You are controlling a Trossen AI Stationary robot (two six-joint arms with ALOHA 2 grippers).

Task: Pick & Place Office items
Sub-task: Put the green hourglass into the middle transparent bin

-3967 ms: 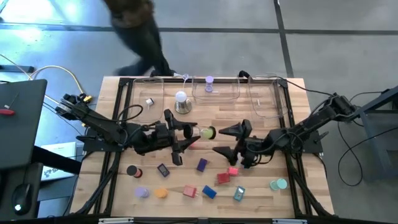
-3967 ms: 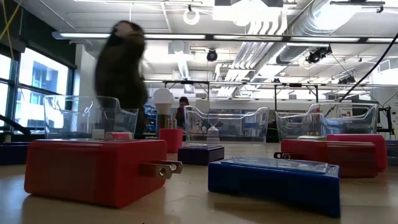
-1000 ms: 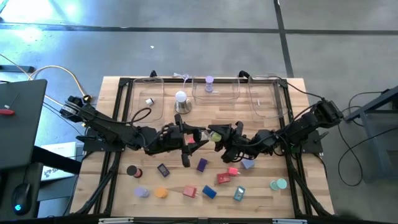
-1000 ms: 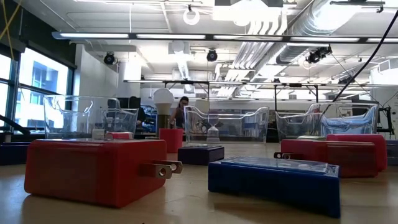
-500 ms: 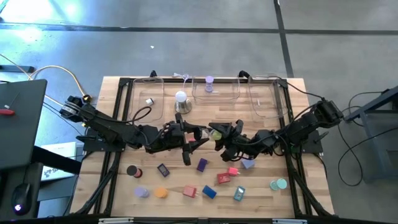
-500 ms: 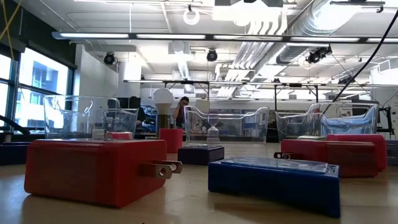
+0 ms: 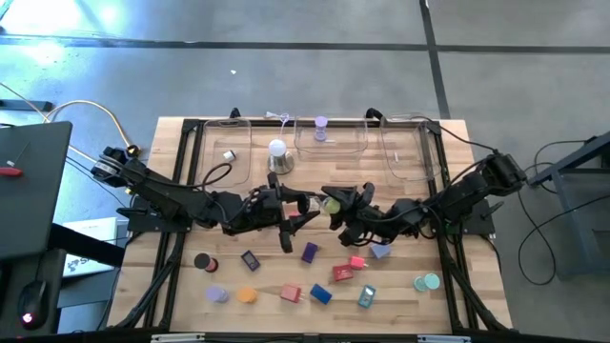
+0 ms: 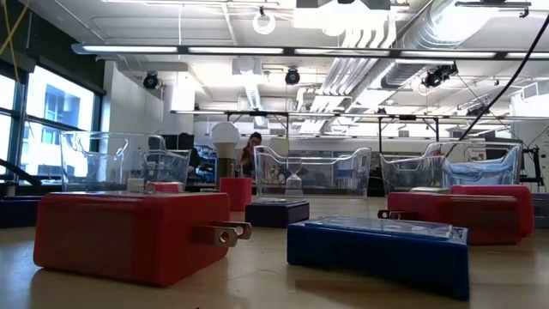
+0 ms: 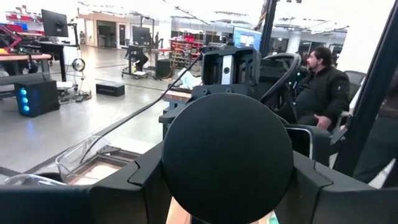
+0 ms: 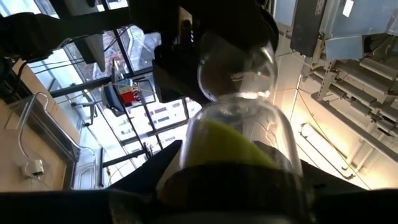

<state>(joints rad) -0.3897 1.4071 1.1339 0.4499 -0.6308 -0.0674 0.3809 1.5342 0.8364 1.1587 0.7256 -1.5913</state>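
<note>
At the table's middle, both grippers meet on a small sand timer (image 7: pixel 329 203) with a clear glass body, yellow-green sand and black end caps. My left gripper (image 7: pixel 310 206) comes from the table's left and my right gripper (image 7: pixel 343 206) from the right; each is shut on one end. The other office items lie loose on the near half of the table: a purple block (image 7: pixel 310 252), a pink block (image 7: pixel 357 261), a red block (image 7: pixel 342 272), a blue block (image 7: pixel 320 294), an orange roll (image 7: pixel 247 295), a teal sand timer and a black-capped sand timer. My left gripper holds the timer's left end cap (image 9: pixel 227 155) between its two fingers, which come level from the table's left and lie along the timer. The timer lies about level, above the table. My right gripper holds the other end cap (image 10: pixel 230 177) between its two fingers, level from the table's right, also along the timer. The glass bulb with the sand (image 10: pixel 227 146) reaches out past the fingertips toward the left gripper.
Three clear trays (image 7: pixel 225 143) (image 7: pixel 332 145) (image 7: pixel 410 152) stand along the far edge; the middle one holds a lilac sand timer (image 7: pixel 321 127). A white dome on a metal base (image 7: pixel 277 152) stands just beyond the left gripper. A person sits in the room beyond (image 9: pixel 320 81).
</note>
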